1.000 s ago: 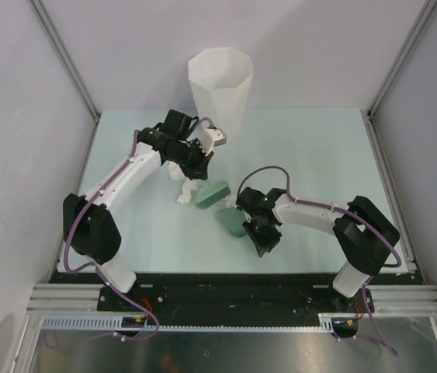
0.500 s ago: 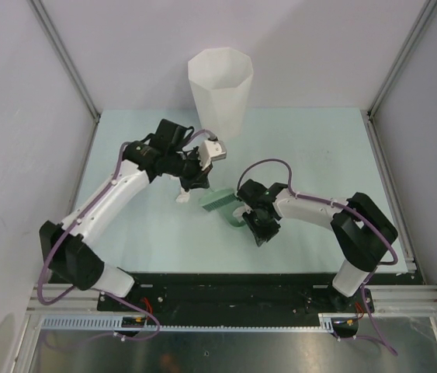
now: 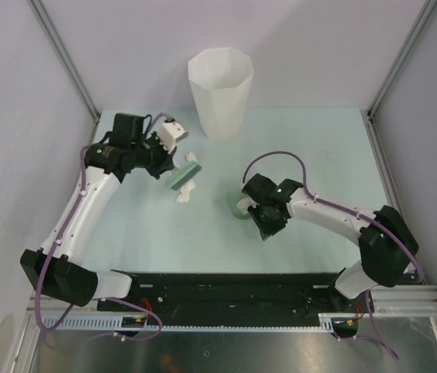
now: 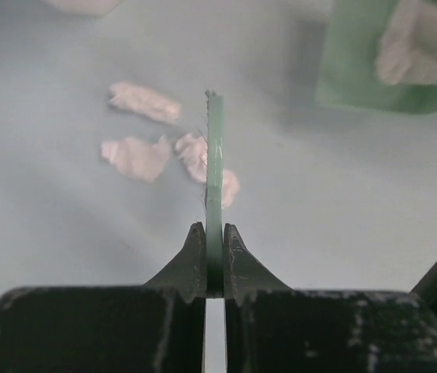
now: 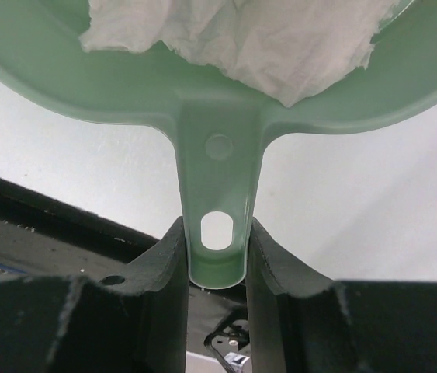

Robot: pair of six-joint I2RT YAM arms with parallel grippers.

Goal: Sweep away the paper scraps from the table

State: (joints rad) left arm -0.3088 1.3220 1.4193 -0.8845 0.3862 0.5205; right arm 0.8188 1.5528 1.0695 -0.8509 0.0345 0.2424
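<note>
My left gripper [image 3: 170, 162] is shut on a thin green brush [image 3: 183, 173], which shows edge-on as the brush [image 4: 215, 148] in the left wrist view. Three paper scraps [image 4: 134, 158] lie on the table [image 3: 319, 148] under and left of the brush tip; from above the scraps [image 3: 185, 192] show both behind and in front of the brush. My right gripper [image 5: 216, 245] is shut on the handle of a green dustpan [image 5: 216, 179], and the dustpan [image 3: 238, 205] is held just above the table, right of the scraps. A crumpled paper wad [image 5: 241, 35] lies in the pan.
A tall white faceted bin [image 3: 220, 81] stands at the back of the table, behind the brush. Metal frame posts and grey walls border the table on the left, right and back.
My left arm has swung left and back, carrying the brush away from the dustpan to above the scraps. The right gripper and dustpan moved slightly up and back.
</note>
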